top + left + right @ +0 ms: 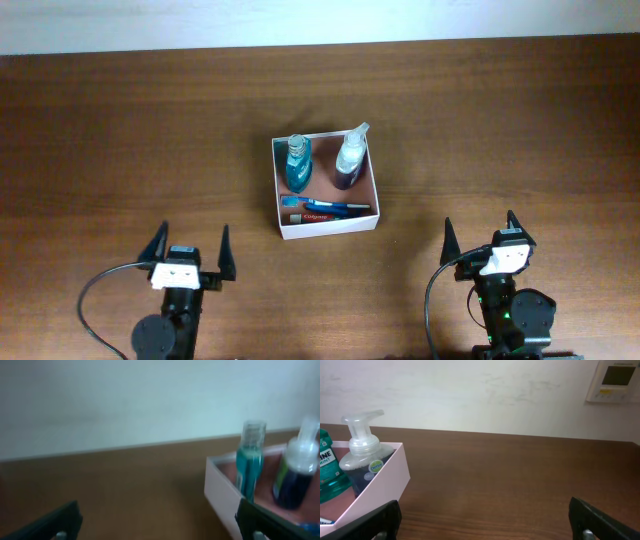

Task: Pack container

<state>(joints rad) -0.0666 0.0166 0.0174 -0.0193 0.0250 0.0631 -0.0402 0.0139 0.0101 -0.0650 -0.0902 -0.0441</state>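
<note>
The container (279,190), a square shallow white box with a reddish-brown inside, stands at the table's middle. In it are a teal mouthwash bottle (297,164), a clear pump bottle with dark liquid (350,158), a toothpaste tube (312,215) and a blue toothbrush (330,205). My left gripper (190,250) is open and empty, near the front left, apart from the box. My right gripper (480,232) is open and empty at the front right. The left wrist view shows the box wall (222,490) and both bottles (248,462). The right wrist view shows the box corner (385,472) and the pump bottle (362,455).
The wooden table (500,120) runs back to a white wall. A wall thermostat (615,380) shows in the right wrist view.
</note>
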